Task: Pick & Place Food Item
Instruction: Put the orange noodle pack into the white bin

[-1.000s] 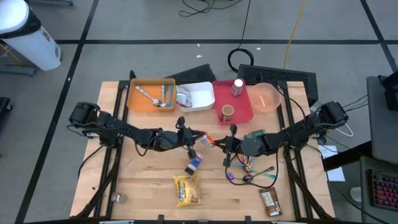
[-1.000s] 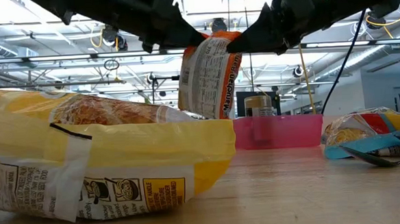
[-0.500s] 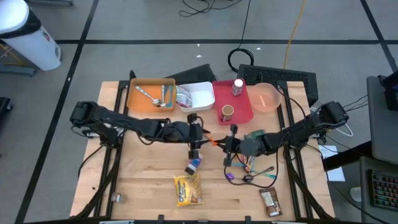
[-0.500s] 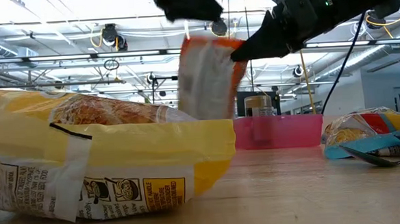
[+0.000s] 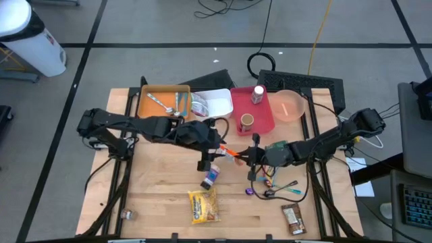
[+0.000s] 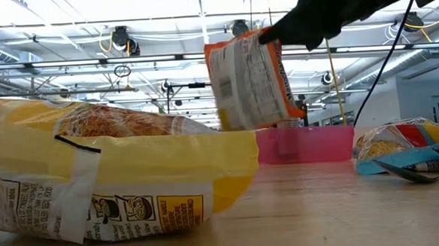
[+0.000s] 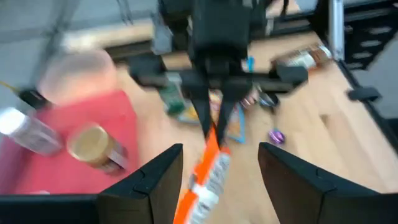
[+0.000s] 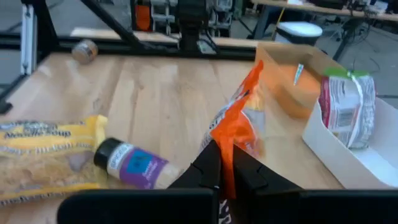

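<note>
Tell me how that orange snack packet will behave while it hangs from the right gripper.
Likely floppy: the orange snack packet dangles tilted from one pinched corner in the right gripper. Probably light, since that small pinch carries it. It may swing, now the left gripper stands open.

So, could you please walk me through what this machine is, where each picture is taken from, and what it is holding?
It is a robot with two dark arms at a wooden table, each ending in a two-finger claw. One picture looks straight down, one looks level across the tabletop, and one camera rides on each wrist. The right claw is shut on the edge of an orange snack packet, which hangs in the air. The left claw stands open just beside it, holding nothing. On the table lie a yellow noodle bag, a small purple-labelled bottle, an orange tray, a white tray, a red tray and a pink bowl.
</note>
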`<state>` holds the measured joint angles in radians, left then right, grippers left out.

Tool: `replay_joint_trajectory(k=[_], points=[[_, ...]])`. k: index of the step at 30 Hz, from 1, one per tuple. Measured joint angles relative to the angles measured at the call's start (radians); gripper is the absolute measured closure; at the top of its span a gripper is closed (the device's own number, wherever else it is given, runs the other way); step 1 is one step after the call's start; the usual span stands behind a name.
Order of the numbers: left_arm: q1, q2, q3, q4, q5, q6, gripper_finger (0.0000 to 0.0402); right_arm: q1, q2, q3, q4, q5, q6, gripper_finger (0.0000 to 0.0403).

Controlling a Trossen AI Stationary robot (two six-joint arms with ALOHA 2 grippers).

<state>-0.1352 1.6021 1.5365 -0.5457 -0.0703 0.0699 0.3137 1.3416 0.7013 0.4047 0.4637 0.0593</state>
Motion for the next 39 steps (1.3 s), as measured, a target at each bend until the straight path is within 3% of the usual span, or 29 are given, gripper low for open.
replay_joint_trajectory(k=[4,13,17,26,39], points=[[0.024,0.044,0.001,-0.013,0.077,-0.024,0.0183,-0.001,-0.003,0.0,-0.007,-0.024,-0.017,0.0403],[0.036,0.139,0.013,-0.01,0.044,0.051,0.0183,-0.003,-0.002,0.0,-0.042,-0.052,-0.023,0.0403],[0.039,0.199,0.077,-0.057,0.044,0.055,0.0183,-0.009,-0.002,0.0,-0.035,-0.128,-0.027,0.0403],[0.058,0.341,0.26,-0.242,0.147,0.032,0.0183,-0.009,-0.002,0.0,-0.037,-0.127,-0.038,0.0403],[0.088,0.362,0.289,-0.345,0.158,-0.003,0.0184,-0.009,-0.002,0.0,-0.028,-0.126,-0.053,0.0403]])
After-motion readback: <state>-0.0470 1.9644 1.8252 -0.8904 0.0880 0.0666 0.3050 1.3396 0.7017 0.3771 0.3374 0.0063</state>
